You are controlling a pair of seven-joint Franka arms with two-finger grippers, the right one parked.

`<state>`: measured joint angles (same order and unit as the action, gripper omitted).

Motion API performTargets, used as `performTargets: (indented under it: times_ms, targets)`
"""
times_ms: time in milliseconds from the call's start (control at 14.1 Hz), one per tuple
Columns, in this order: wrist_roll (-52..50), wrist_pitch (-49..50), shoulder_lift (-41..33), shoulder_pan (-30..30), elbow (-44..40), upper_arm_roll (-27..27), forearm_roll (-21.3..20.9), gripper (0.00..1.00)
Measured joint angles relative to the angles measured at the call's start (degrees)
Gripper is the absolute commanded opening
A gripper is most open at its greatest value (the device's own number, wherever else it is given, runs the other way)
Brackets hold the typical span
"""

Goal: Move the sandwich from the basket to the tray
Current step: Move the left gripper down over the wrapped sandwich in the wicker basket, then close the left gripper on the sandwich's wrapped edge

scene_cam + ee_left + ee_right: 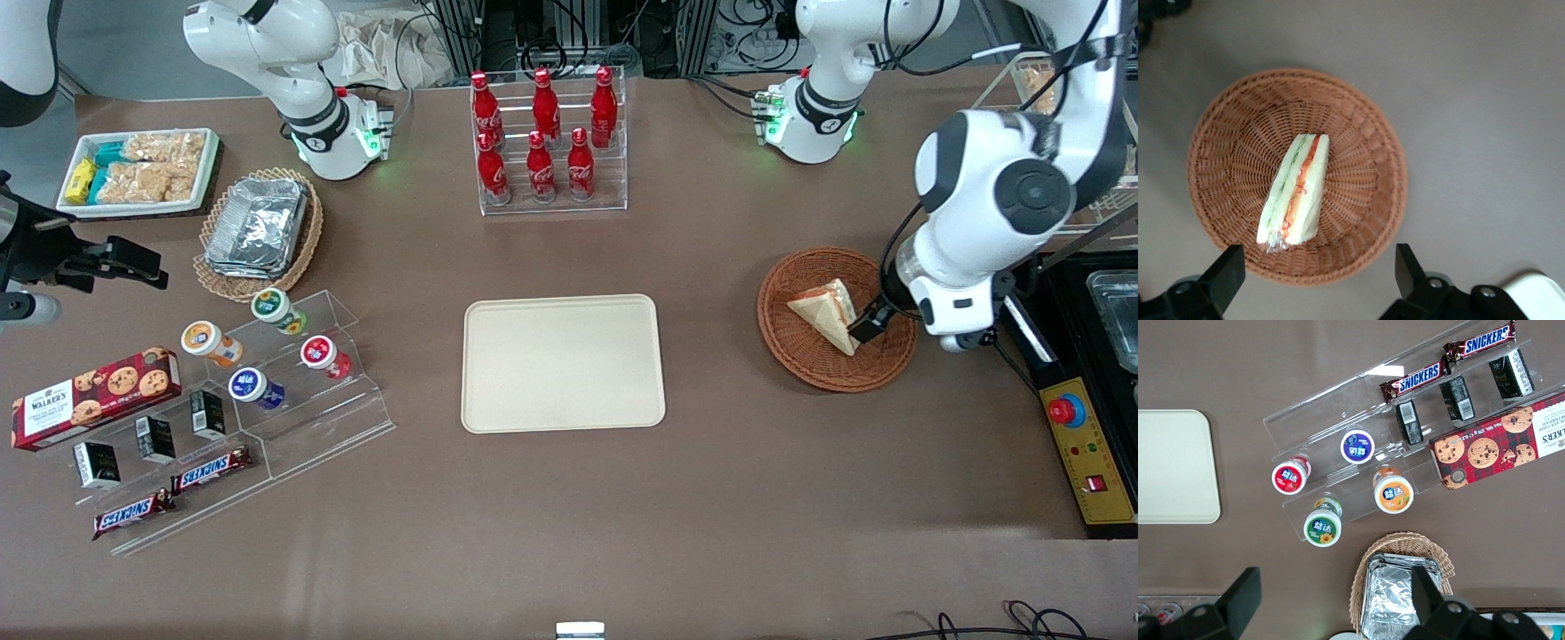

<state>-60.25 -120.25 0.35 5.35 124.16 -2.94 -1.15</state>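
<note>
**Mia:** Sandwich (1295,190) first! Where is the gripper (1315,280) now?

**Sam:** The gripper hangs above the round brown basket (1358,127). Its two black fingers (1225,273) are spread wide apart. Nothing is between them, so it holds nothing.

**Mia:** And which way is the sandwich from it?

**Sam:** Just under it, but not right in the middle. In the wrist view the sandwich sits a bit closer to one finger than to the other.

**Mia:** How does the sandwich lie?

**Sam:** It rests on its side in the basket, with the cut edge facing up. You can see the green and orange-red stripes. It is long one way and thin the other way.

**Mia:** Do the fingers match that?

**Sam:** Nearly. The fingers stand on the two flat bread sides, so the thin way is between them. The long way is tipped a little, not quite straight.

**Mia:** So what does it need?

**Sam:** I think it should slide over a bit so the sandwich is in the middle, maybe turn a tiny bit, then go down. The sandwich looks soft, so a gentle squeeze is best.

**Mia:** Where does it go after that?

**Sam:** To the cream tray (563,363). From the front, it lies flat on the table, well apart from the basket, toward the parked arm's end.
</note>
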Motion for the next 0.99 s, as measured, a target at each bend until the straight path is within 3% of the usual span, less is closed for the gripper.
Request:
performTargets:
  times_ms: [566, 991]
  targets:
    - [-0.4, -12.4, -1.2, -1.5, 14.6, 0.5, 0.2, 1.0]
    - [-0.4, -18.5, -1.4, -2.9, 20.2, 0.5, 0.2, 1.0]
